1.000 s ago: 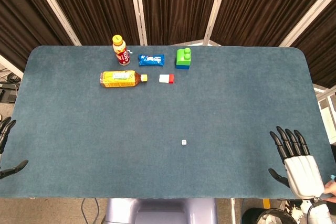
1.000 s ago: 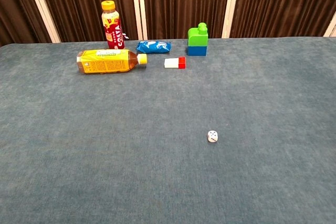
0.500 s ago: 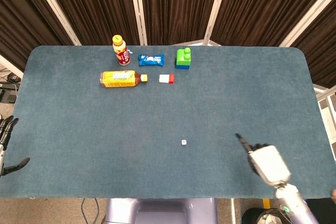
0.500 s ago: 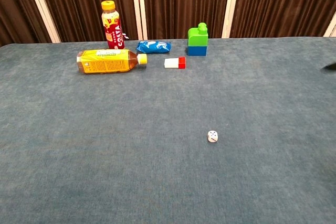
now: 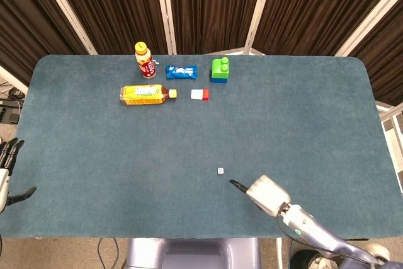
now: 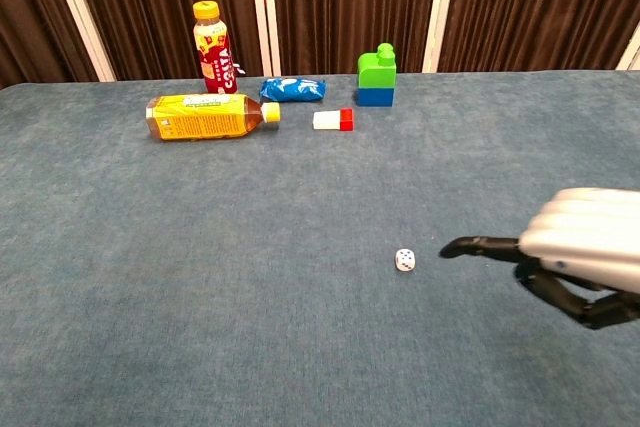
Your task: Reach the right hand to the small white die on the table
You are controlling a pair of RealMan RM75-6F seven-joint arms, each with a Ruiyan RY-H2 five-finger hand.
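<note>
The small white die (image 5: 220,171) (image 6: 405,260) lies alone on the blue table, towards the front and near the middle. My right hand (image 5: 266,193) (image 6: 578,249) hovers just right of it, white back turned up, holding nothing. One dark finger (image 6: 478,245) stretches out at the die and stops a short gap from it. The other fingers are curled in under the palm. My left hand (image 5: 5,171) shows only in the head view, off the table's left edge, fingers apart and empty.
Along the back of the table (image 5: 302,111) stand a red-labelled bottle (image 5: 145,60), a blue packet (image 5: 181,72) and a green-and-blue block (image 5: 220,70). In front of them lie a yellow bottle (image 5: 145,94) on its side and a white-and-red block (image 5: 199,94).
My right hand has swept in from the table's front right corner leftwards to just beside the die, turning to point its fingers left. The left hand has barely shifted.
</note>
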